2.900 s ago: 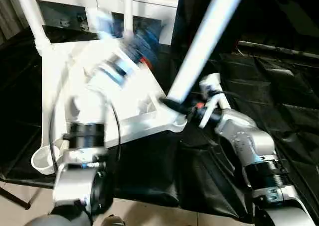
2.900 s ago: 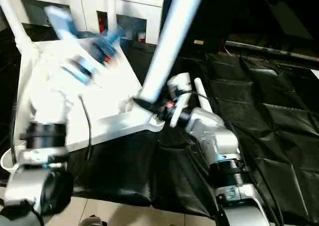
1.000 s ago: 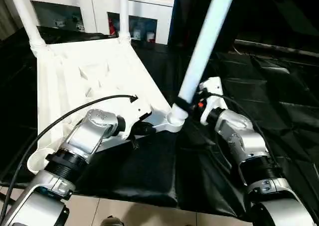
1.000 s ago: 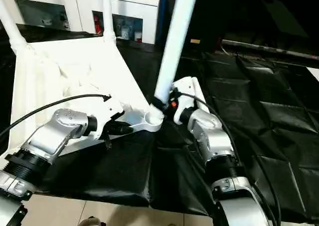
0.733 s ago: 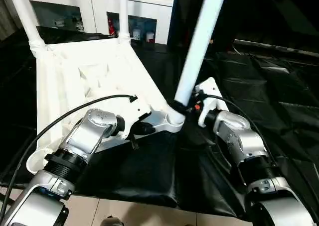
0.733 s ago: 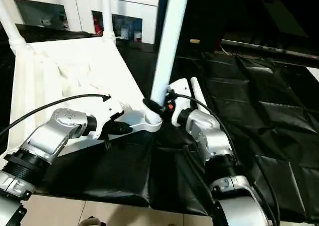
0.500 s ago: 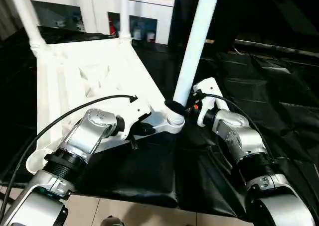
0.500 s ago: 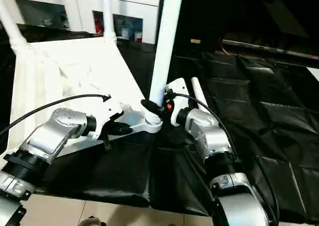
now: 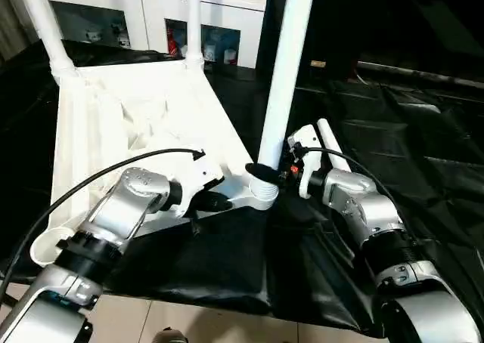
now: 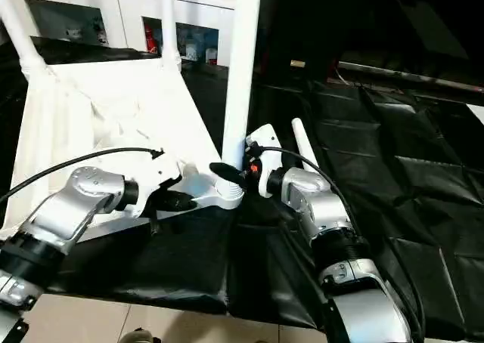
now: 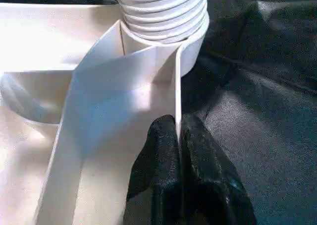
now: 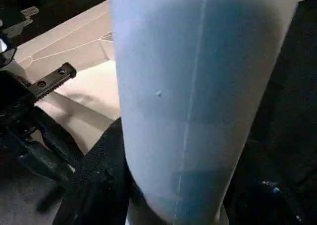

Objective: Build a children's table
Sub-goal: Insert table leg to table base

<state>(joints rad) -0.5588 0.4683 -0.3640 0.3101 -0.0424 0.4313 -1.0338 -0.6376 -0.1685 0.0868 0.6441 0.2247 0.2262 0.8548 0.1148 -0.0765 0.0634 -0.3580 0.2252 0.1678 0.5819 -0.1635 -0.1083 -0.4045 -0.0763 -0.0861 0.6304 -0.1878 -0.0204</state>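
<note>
White tabletop (image 9: 136,124) is seen lying underside up on the black-draped work table (image 9: 423,131), ribs facing up, left of centre. Two legs are seated upright in the far corner sockets: far-left leg (image 9: 41,26) and far-right leg (image 9: 193,18). A third leg (image 9: 283,71) stands near upright in the near-right corner socket (image 9: 263,190), its ribbed lower end sitting in the socket collar, as seen in the left wrist view (image 11: 163,12). A fourth leg (image 9: 331,143) lies flat on the black cloth just right of that socket, partly hidden behind the right arm. The near-left corner socket (image 9: 44,245) is open, no leg in it.

Left gripper (image 11: 178,136) is placed on the tabletop's near rim just left of the near-right socket; fingers (image 11: 161,150) are pressed together, pinching a thin upright rib of the rim between them. Right gripper (image 9: 265,171) is set at the base of the third leg just above the socket; fingers (image 12: 99,175) are held apart around the tube, clamped on it, one black finger seen against the leg's left side.

White cabinets (image 9: 151,10) are seen beyond the far edge of the table.
</note>
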